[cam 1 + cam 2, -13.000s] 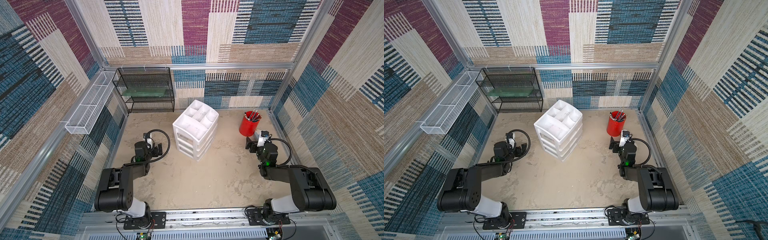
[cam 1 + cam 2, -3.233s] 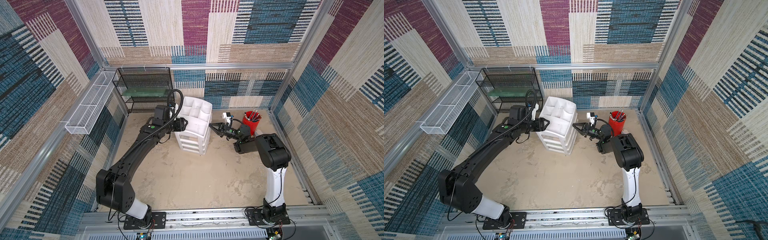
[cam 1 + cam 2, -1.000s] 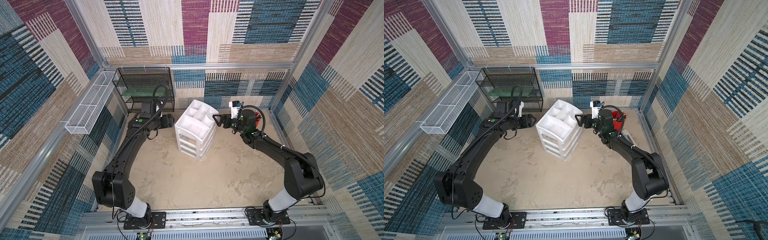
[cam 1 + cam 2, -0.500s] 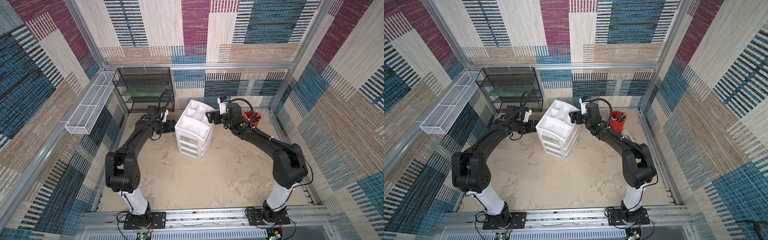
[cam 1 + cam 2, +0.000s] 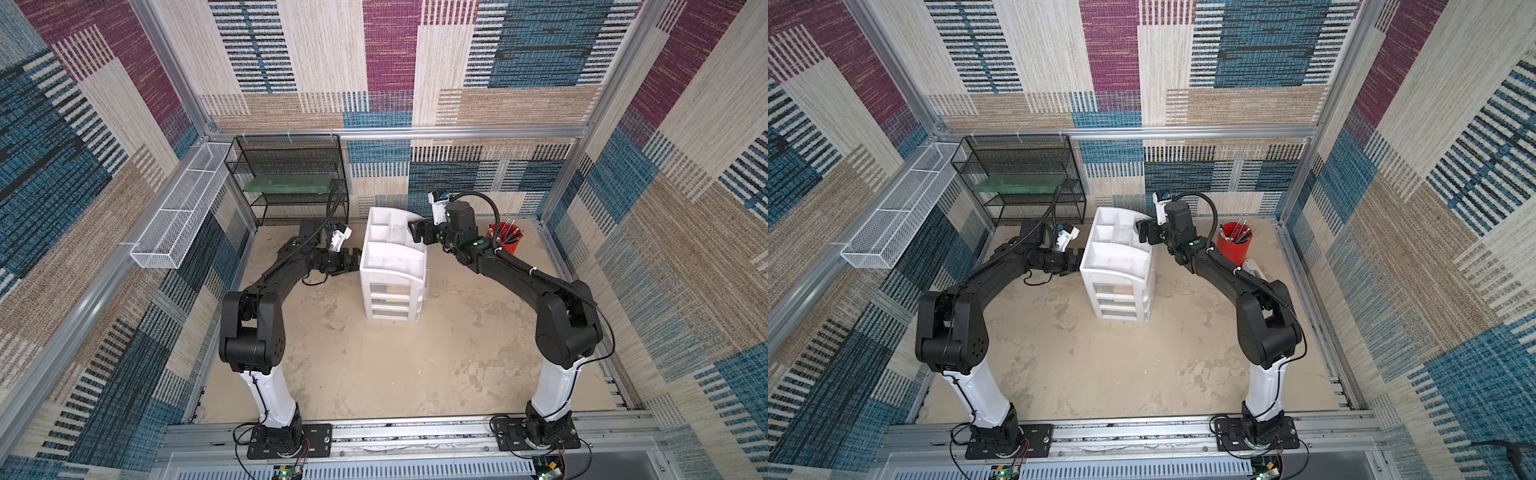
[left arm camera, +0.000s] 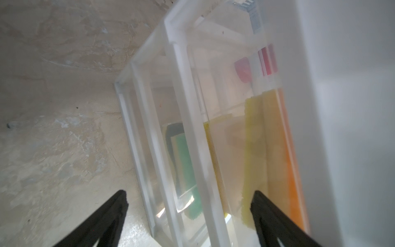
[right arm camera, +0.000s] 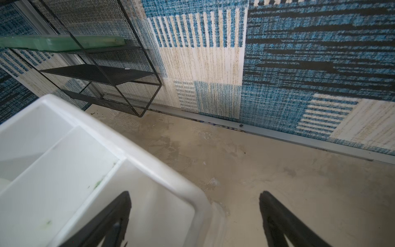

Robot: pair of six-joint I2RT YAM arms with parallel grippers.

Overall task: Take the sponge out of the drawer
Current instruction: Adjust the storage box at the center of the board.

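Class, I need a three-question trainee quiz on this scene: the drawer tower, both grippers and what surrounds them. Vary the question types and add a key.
1. True or false: the left gripper is shut on a sponge.
2. Which gripper's open jaws straddle the rim of the drawer tower top tray? A) left B) right C) neither
3. Fill in: the red cup of pens stands on the tower's ____ arm side.

Key: 1 false, its jaws are open beside the tower's side wall; 2 B; 3 right.
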